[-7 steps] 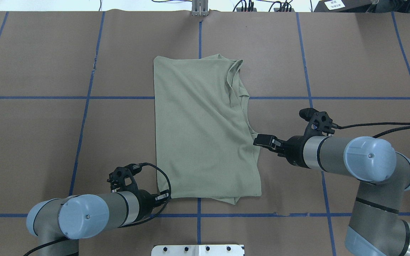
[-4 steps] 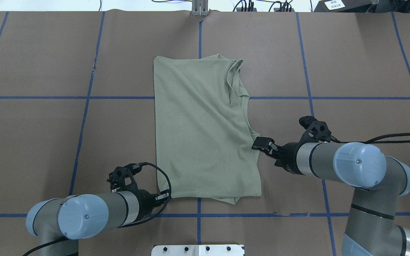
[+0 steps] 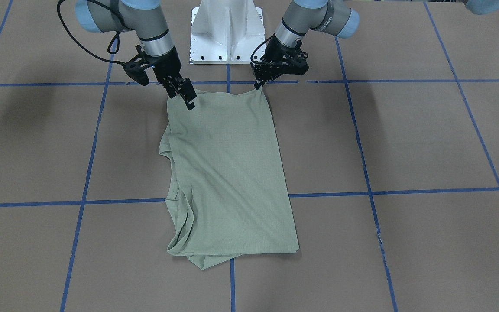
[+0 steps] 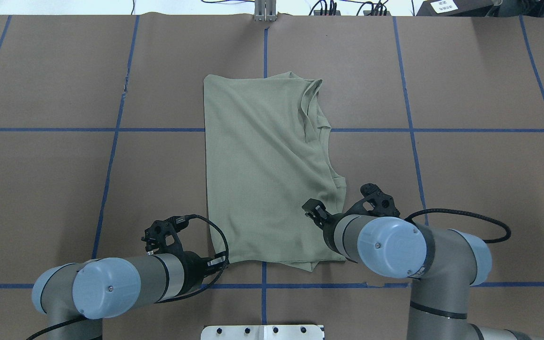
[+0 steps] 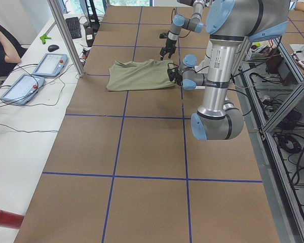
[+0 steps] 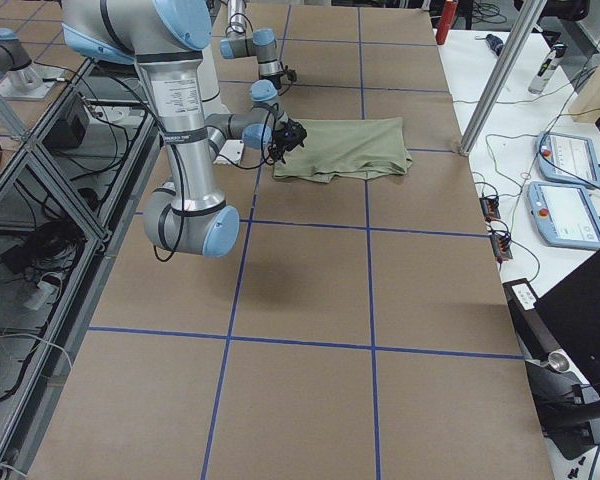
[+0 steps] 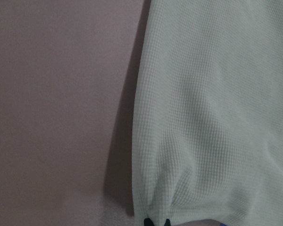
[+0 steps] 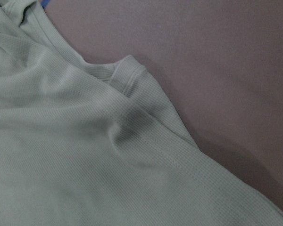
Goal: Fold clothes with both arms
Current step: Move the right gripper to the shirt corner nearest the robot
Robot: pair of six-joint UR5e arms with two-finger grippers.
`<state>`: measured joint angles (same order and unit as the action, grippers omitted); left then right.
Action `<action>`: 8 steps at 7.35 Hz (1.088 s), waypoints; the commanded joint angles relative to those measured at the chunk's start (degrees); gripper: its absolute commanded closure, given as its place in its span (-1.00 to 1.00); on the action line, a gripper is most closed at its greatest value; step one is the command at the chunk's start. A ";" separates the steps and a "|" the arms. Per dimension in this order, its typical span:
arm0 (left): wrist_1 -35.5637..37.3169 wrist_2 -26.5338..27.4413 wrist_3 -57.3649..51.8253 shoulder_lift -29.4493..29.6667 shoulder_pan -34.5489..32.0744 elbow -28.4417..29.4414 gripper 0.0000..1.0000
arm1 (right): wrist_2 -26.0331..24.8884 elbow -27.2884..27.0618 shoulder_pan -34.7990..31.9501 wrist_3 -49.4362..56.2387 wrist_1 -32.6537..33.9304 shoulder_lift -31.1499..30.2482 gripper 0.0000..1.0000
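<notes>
The pale sage-green shirt (image 4: 267,165) lies folded lengthwise on the brown table, neck end at the far side; it also shows in the front view (image 3: 228,173). My left gripper (image 4: 222,259) is shut on the shirt's near left corner, low at the table. The left wrist view shows its fingertips (image 7: 155,222) pinching the fabric edge. My right gripper (image 4: 310,208) hovers over the shirt's near right part, just inside its right edge. It shows in the front view (image 3: 187,99) with jaws apart. The right wrist view shows only the shirt's seamed edge beside bare table and no fingertips.
The white pedestal base (image 3: 228,30) stands at the near table edge between the arms. Blue tape lines (image 4: 111,146) grid the brown table. Two tablets (image 5: 49,63) and a seated person (image 5: 2,45) are beyond the far edge.
My right arm has swung back toward the base and leftward, carrying its gripper from beside the shirt's right edge to over the near right part. The left arm and shirt have not moved.
</notes>
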<state>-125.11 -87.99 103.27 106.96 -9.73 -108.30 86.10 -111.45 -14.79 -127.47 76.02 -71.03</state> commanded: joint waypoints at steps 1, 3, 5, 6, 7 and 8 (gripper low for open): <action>-0.04 -0.17 0.00 0.00 -0.11 -2.26 1.00 | -1.03 2.45 2.12 -0.67 0.89 0.98 -1.00; -0.04 -0.17 0.00 0.00 -0.11 -2.26 1.00 | -0.94 3.60 2.48 0.11 0.89 0.98 -1.00; -0.04 -0.17 0.00 -0.09 -0.11 -2.18 1.00 | -1.03 4.13 2.48 0.12 0.89 1.07 -0.99; -0.04 -0.17 0.00 -0.18 -0.11 -2.18 1.00 | -1.11 4.22 2.22 -0.32 0.97 1.42 -0.89; -0.04 -0.17 0.00 -0.09 -0.02 -2.18 1.00 | -1.90 4.22 2.04 -0.76 0.97 1.77 -0.52; -0.04 -0.17 0.00 -0.09 -0.02 -2.18 1.00 | -2.25 4.83 2.04 -0.76 0.97 1.86 -0.41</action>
<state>-125.16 -88.15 103.27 106.85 -9.80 -110.48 84.40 -107.10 -12.65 -128.03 76.98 -69.41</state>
